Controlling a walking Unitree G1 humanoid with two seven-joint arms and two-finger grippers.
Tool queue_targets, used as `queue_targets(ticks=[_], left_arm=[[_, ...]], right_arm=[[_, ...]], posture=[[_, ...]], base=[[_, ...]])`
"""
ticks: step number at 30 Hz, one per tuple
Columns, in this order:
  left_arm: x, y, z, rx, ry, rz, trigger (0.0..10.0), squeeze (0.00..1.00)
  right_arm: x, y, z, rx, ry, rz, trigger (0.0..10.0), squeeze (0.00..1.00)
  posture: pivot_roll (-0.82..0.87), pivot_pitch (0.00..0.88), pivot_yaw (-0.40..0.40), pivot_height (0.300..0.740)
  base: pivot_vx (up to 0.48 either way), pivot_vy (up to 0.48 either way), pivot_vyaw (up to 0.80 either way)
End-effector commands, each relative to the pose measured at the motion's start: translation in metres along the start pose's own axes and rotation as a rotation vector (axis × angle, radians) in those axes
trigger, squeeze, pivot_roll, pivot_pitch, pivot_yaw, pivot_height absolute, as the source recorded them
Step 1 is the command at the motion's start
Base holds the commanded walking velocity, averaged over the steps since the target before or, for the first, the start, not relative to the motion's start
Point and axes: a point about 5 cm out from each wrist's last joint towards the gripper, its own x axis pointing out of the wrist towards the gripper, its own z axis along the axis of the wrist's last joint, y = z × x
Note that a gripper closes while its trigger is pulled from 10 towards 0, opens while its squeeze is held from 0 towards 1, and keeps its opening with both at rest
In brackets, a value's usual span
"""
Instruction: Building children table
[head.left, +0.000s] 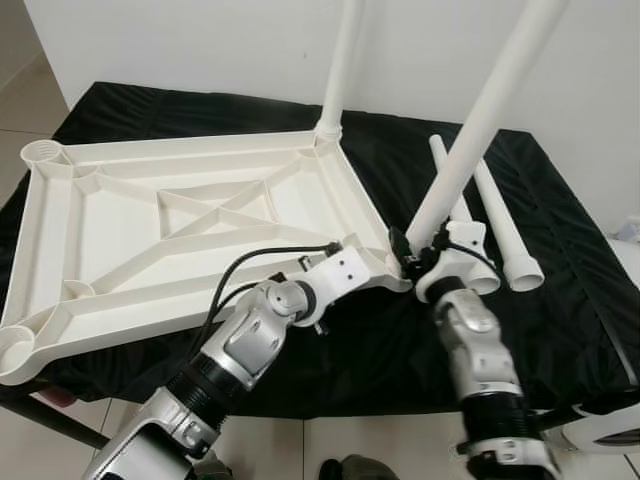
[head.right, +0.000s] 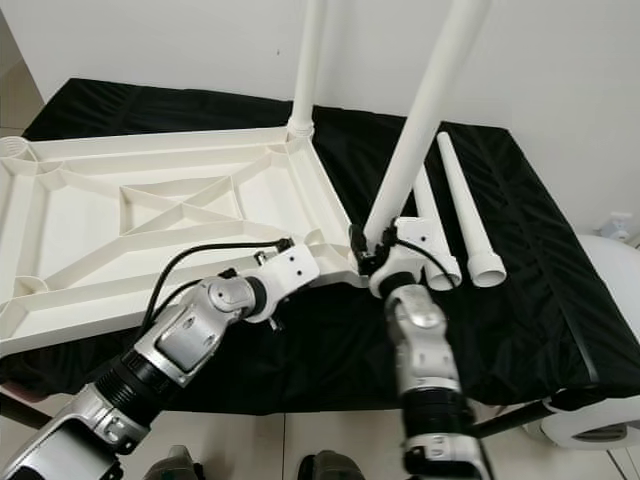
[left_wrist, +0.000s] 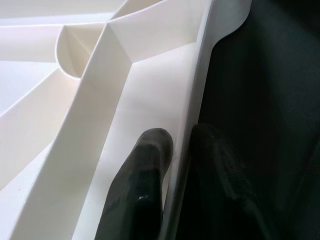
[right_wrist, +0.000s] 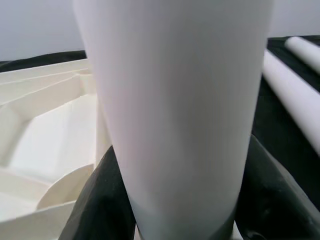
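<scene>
Right tool (head.left: 408, 262) grips one of four legs (head.left: 478, 130).

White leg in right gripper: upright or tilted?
Tilted: the white plastic table leg leans up and right from the right gripper at the tabletop corner.

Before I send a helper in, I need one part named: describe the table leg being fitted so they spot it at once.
On the black cloth lies an upturned white tabletop. At its near right corner, the right hand grips a white leg. Unlike the upright far-corner leg and two loose legs lying flat, it leans.
</scene>
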Motion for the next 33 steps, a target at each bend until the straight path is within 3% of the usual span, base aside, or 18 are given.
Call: queue_targets(ticks=[1,3,5,16,17,24,30,31,33], left_arm=[[0.008,-0.031,0.014,0.041,-0.055,-0.173,10.0,0.0],[0.008,-0.031,0.015,0.041,-0.056,-0.173,10.0,0.0],[0.008,-0.03,0.014,0.04,-0.056,-0.172,10.0,0.0],[0.009,-0.029,0.014,0.049,-0.048,-0.161,10.0,0.0],[0.009,-0.029,0.013,0.051,-0.046,-0.158,10.0,0.0],[0.009,-0.03,0.014,0.05,-0.048,-0.16,10.0,0.0],[0.009,-0.029,0.014,0.051,-0.048,-0.159,10.0,0.0],[0.009,-0.029,0.014,0.052,-0.048,-0.159,10.0,0.0],[0.01,-0.029,0.014,0.052,-0.047,-0.159,10.0,0.0]], right_arm=[[0.003,0.004,0.002,0.007,0.002,-0.038,10.0,0.0],[0.0,0.009,0.005,0.006,-0.009,-0.145,10.0,0.0],[-0.001,0.011,0.006,0.006,-0.011,-0.177,10.0,0.0],[-0.003,0.007,0.01,-0.005,-0.014,-0.22,10.0,0.0],[-0.004,0.006,0.009,-0.005,-0.013,-0.223,10.0,1.0],[-0.006,0.0,0.011,-0.006,-0.024,-0.212,10.0,1.0],[-0.007,-0.008,0.008,-0.011,-0.01,-0.131,10.0,1.0],[-0.007,-0.012,0.007,-0.017,-0.007,-0.092,10.0,0.0],[-0.008,-0.014,0.006,-0.021,-0.004,-0.067,10.0,0.0]], posture=[[0.03,0.011,-0.089,0.74],[0.03,0.011,-0.09,0.74],[0.03,0.011,-0.09,0.74],[0.03,0.013,-0.096,0.74],[0.03,0.013,-0.095,0.74],[0.03,0.014,-0.094,0.74],[0.02,0.013,-0.091,0.74],[0.02,0.013,-0.089,0.74],[0.02,0.013,-0.089,0.74]], base=[[0.0,0.0,0.0],[0.0,0.0,0.0],[0.0,0.0,0.0],[0.0,0.0,0.0],[0.0,0.0,0.0],[0.0,0.0,0.0],[0.0,0.0,0.0],[0.0,0.0,0.0],[0.0,0.0,0.0]])
